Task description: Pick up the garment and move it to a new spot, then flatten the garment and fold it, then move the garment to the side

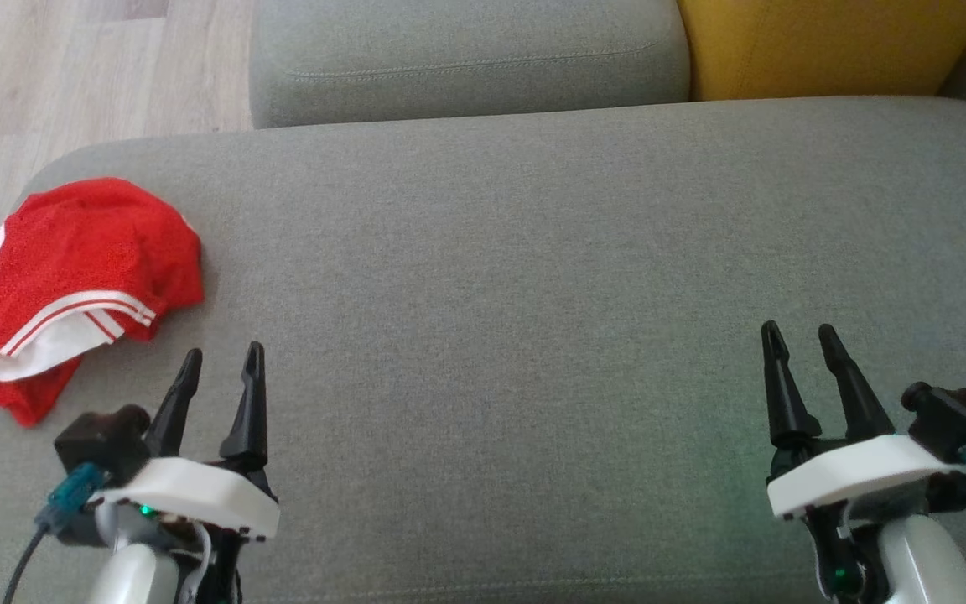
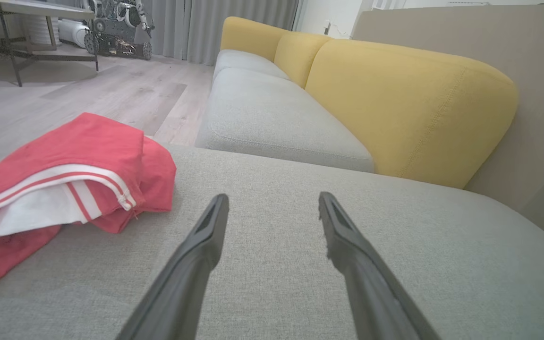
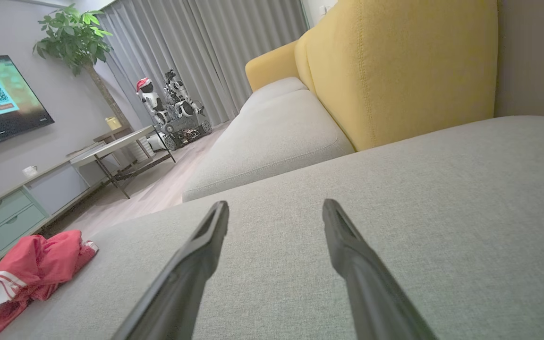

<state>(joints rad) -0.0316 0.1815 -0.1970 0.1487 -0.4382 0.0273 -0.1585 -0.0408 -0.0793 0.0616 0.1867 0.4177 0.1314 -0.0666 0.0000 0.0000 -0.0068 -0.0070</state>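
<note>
A red garment (image 1: 72, 277) with white stripes and a white panel lies crumpled at the left end of the grey sofa seat (image 1: 516, 294), partly over its edge. My left gripper (image 1: 223, 356) hovers open just right of and nearer than the garment, not touching it. In the left wrist view the garment (image 2: 64, 184) sits left of the spread fingers (image 2: 206, 236). My right gripper (image 1: 800, 334) is open over the seat's right side, far from the cloth. The right wrist view has the garment (image 3: 31, 271) low at the left, beyond its open fingers (image 3: 343, 236).
A second grey seat cushion (image 1: 466, 59) lies beyond, with a yellow back cushion (image 1: 827, 42) at the upper right. Wooden floor (image 1: 55, 75) borders the seat's left. A table (image 3: 111, 151), a cabinet and a small robot (image 3: 173, 108) stand across the room.
</note>
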